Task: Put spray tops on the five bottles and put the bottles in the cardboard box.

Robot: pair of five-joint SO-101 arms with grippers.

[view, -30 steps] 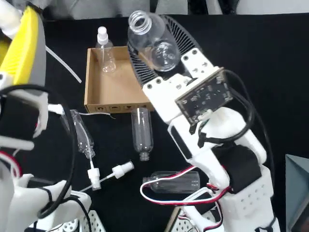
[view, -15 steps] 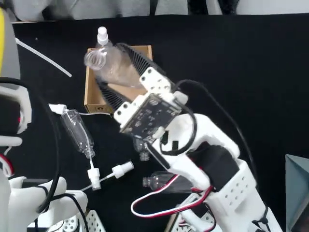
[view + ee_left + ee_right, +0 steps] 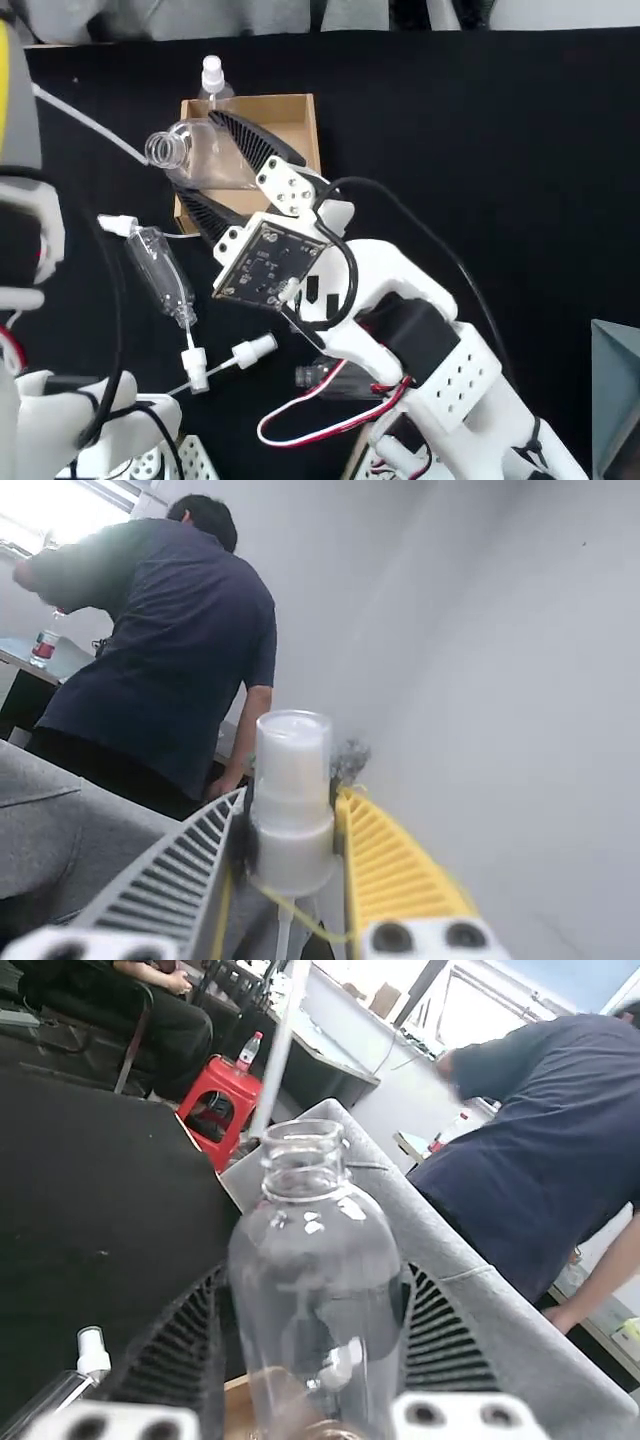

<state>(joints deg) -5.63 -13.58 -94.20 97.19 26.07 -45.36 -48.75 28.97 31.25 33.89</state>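
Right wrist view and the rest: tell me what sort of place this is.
Probably a robotics lab or shared workroom: a robot arm stands at a black table with a cardboard box, and the room behind has a red stool and a long desk.

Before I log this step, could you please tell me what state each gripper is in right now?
Left gripper: closed on a spray top.
Right gripper: closed on a clear bottle.

No legible text, no readable labels, no numbers; no signs
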